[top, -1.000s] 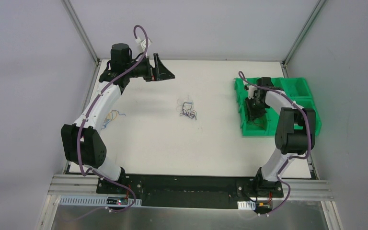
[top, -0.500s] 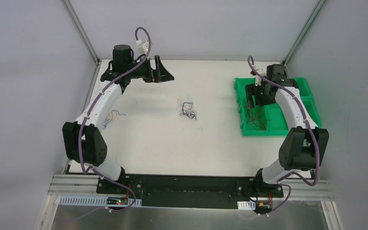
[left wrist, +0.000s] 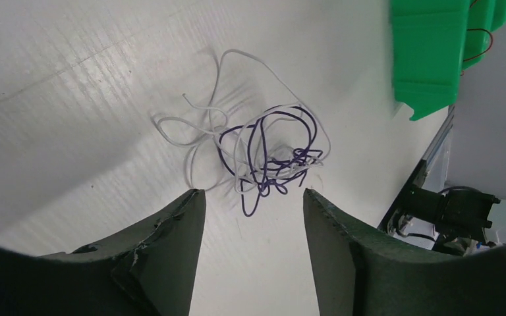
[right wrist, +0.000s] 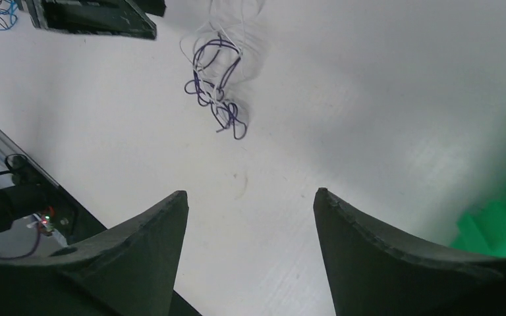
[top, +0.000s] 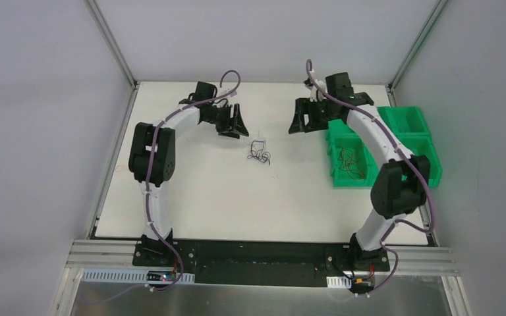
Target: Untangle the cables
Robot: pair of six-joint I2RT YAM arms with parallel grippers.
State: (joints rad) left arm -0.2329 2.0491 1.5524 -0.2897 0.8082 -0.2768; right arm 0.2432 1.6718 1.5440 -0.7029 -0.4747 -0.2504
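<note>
The left claw [top: 234, 125] was about half open and held nothing. From above, it hung on the far side of the tangle [top: 259, 151] from the green box [top: 408, 122]. The right claw [top: 301, 120], wide open and empty, hung between the tangle and the green box. More thin wires [top: 350, 161] lay inside that box.

In the left wrist view, the tangle [left wrist: 263, 151] lay just past the open fingers, purple and white wires looped together. They looked very light, soft and bendy, and thin enough to slip. A good place to pinch was likely the loose white loop [left wrist: 171, 120] on the side away from the green box.

In the right wrist view, the tangle [right wrist: 216, 92] lay well ahead of the fingers. Some blue wires [right wrist: 0, 13] were cut off at the corner. Where the wires crossed was hard to make out.
</note>
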